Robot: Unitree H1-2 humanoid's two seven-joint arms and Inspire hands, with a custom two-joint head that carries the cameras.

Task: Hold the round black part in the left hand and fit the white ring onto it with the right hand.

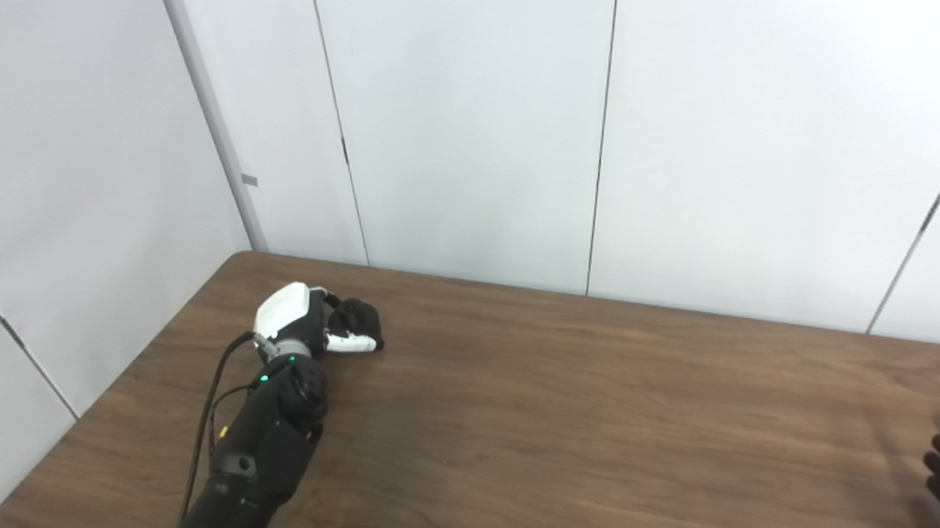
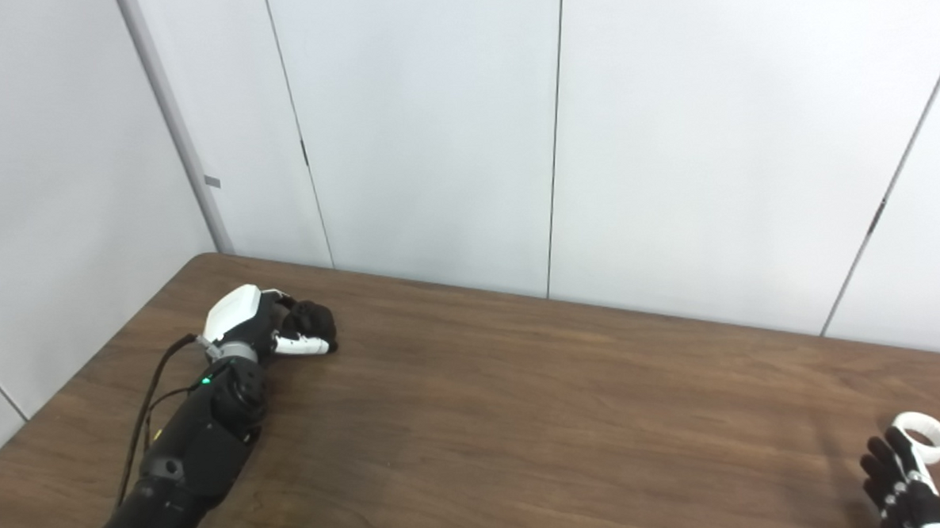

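My left hand rests on the far left of the brown table, with its fingers curled around the round black part. The part sits low, at or just above the tabletop. It also shows in the right eye view as the black part, held by the left hand. The white ring lies on the table at the near right. My right hand is just below it with fingers stretched out and apart, and the fingertips reach the ring's near edge. Most of that hand is cut off by the picture's edge.
White wall panels stand close behind the table's far edge and along its left side. A black cable runs along my left forearm. Bare wood spans the stretch between the two hands.
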